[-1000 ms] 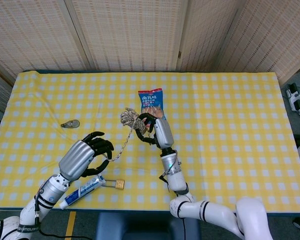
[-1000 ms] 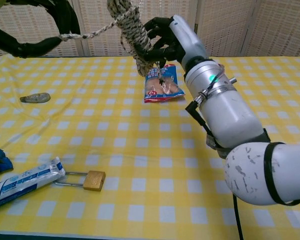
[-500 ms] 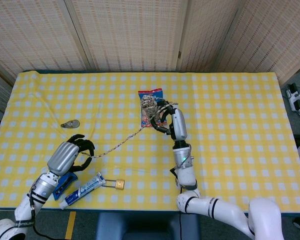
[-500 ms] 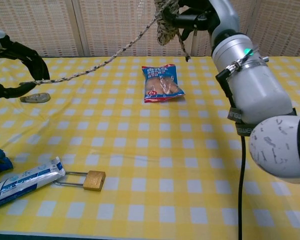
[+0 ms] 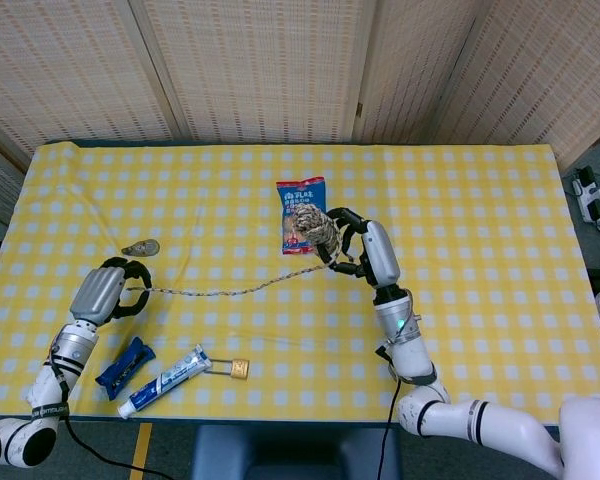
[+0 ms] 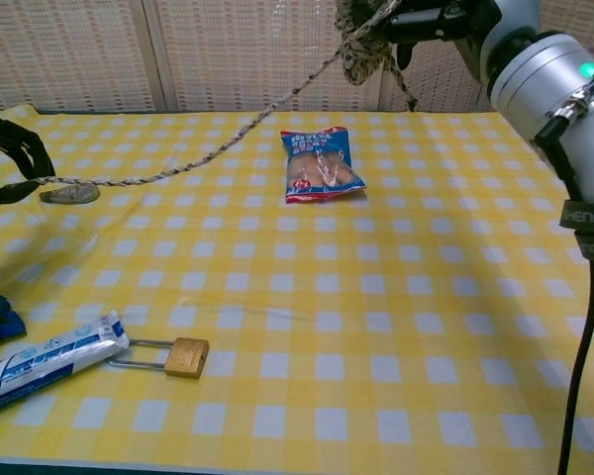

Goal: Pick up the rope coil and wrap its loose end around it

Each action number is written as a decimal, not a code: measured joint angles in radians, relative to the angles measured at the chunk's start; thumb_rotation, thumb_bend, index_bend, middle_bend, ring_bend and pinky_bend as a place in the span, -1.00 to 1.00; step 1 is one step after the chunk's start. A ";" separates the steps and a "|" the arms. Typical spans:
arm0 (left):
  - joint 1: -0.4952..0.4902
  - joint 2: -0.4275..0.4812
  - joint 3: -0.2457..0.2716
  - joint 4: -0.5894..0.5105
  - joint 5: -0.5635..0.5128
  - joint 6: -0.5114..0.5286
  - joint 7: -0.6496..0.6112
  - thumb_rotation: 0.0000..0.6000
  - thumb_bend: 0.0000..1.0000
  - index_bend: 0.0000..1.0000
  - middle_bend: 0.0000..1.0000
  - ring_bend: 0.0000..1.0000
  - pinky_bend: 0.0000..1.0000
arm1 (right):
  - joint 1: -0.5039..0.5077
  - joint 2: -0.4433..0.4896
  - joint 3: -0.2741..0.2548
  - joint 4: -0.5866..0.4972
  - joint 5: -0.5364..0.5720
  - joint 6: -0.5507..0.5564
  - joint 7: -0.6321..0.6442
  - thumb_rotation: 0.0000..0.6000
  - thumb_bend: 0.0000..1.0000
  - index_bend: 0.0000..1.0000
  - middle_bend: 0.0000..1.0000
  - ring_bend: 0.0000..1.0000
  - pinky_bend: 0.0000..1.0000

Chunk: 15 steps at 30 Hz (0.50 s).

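My right hand holds the tan rope coil up above the table, close to the snack bag; in the chest view the rope coil hangs at the top under my right hand. The loose end runs with a slight sag leftward from the coil to my left hand, which pinches its tip. In the chest view the loose end slants down to my left hand at the left edge.
A blue and red snack bag lies at table centre. A brass padlock, a toothpaste tube and a blue wrapper lie near the front left edge. A small grey object sits at the left.
My two hands have moved apart: the right hand carried the coil rightward, the left hand drew the loose end far to the left. The rope between them is now longer and sags slightly.
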 measured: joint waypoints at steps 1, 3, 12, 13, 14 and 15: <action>-0.003 -0.006 -0.004 0.014 -0.012 -0.010 0.002 1.00 0.11 0.28 -0.15 -0.22 -0.57 | -0.006 0.019 -0.008 -0.017 -0.006 -0.005 -0.004 1.00 0.37 0.76 0.44 0.52 0.35; -0.008 -0.015 -0.012 0.032 -0.025 -0.021 0.003 1.00 0.11 0.28 -0.15 -0.22 -0.57 | -0.013 0.046 -0.022 -0.042 -0.015 -0.016 -0.006 1.00 0.37 0.76 0.44 0.52 0.35; -0.046 -0.025 -0.036 0.048 -0.013 -0.041 0.044 1.00 0.11 0.28 -0.16 -0.24 -0.57 | -0.028 0.175 -0.119 -0.133 -0.105 -0.105 0.066 1.00 0.37 0.76 0.44 0.53 0.35; -0.053 -0.023 -0.038 0.043 -0.008 -0.041 0.056 1.00 0.11 0.28 -0.16 -0.24 -0.58 | -0.026 0.187 -0.132 -0.139 -0.118 -0.118 0.078 1.00 0.37 0.76 0.44 0.53 0.35; -0.058 -0.021 -0.041 0.040 -0.005 -0.041 0.066 1.00 0.11 0.28 -0.17 -0.25 -0.58 | -0.025 0.197 -0.141 -0.144 -0.127 -0.128 0.086 1.00 0.37 0.76 0.45 0.53 0.35; -0.063 -0.019 -0.043 0.037 -0.001 -0.040 0.078 1.00 0.10 0.28 -0.17 -0.25 -0.58 | -0.023 0.206 -0.150 -0.148 -0.135 -0.139 0.092 1.00 0.37 0.76 0.45 0.54 0.35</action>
